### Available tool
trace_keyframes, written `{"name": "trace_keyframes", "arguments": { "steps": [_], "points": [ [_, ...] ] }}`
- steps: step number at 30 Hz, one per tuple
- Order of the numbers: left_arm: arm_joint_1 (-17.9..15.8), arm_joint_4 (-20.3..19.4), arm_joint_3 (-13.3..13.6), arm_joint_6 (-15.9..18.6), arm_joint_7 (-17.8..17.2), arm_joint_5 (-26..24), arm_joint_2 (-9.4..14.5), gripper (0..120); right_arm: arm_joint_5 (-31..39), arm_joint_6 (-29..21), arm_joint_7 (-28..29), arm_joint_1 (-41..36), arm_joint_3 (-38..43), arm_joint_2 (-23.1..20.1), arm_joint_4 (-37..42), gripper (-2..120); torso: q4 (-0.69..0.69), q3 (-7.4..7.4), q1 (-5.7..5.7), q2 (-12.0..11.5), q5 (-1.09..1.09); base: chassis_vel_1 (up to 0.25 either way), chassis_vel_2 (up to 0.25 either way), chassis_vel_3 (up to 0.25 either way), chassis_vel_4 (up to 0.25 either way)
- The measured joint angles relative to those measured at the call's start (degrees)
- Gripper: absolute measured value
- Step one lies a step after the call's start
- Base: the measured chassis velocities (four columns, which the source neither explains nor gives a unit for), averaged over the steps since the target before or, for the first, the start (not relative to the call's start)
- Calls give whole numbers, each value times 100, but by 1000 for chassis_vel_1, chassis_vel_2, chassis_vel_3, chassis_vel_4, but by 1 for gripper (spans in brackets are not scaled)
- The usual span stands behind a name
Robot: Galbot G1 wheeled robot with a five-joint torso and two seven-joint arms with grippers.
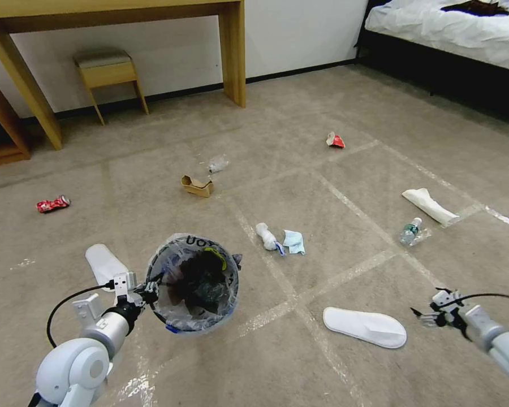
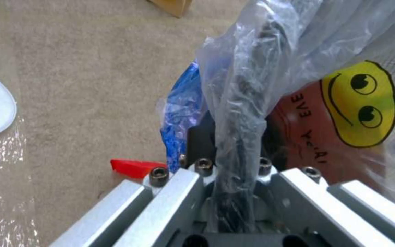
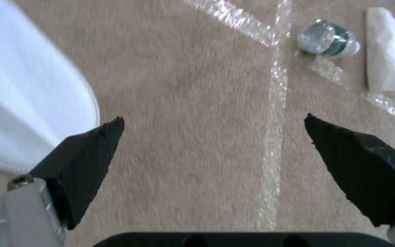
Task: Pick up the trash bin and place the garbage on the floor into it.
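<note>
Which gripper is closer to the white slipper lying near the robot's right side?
Right. The right gripper hovers open just beside the white slipper, off its end. The left gripper is across the carpet, clamped on the trash bin rim.

In the left wrist view the clear bag (image 2: 248, 79) runs between the left gripper's jaws, hiding the rim they pinch. In the head view the trash bin (image 1: 193, 282) shows its mouth, its contents a dark tangle too indistinct to name. The white slipper (image 3: 28, 103) in the right wrist view is cut off by the picture's edge. The bed (image 1: 452, 28) is cropped at the corner.
</note>
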Motion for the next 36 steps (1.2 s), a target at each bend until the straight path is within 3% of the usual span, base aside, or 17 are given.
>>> {"name": "trace_keyframes", "arguments": {
  "steps": [8,16,29,36],
  "points": [
    [25,20,40,-52,42,63,-114,0,-610,370,-743,368,-354,-285,-147,100,-1,0,0,0,2,0,0,0,0],
    [67,25,26,-113,77,138,-187,0,-929,762,-1226,1626,-1566,-327,-479,100,2,0,0,0,-3,0,0,0,0],
    [75,65,-64,-172,119,139,-233,0,-851,645,-1503,2780,-3207,65,-544,100,0,0,0,0,0,0,0,0,0],
    [17,158,-90,-201,149,119,-249,0,-340,213,-2212,3716,-4211,124,-642,100,1,0,0,0,-2,0,0,0,0]
  ]
}}
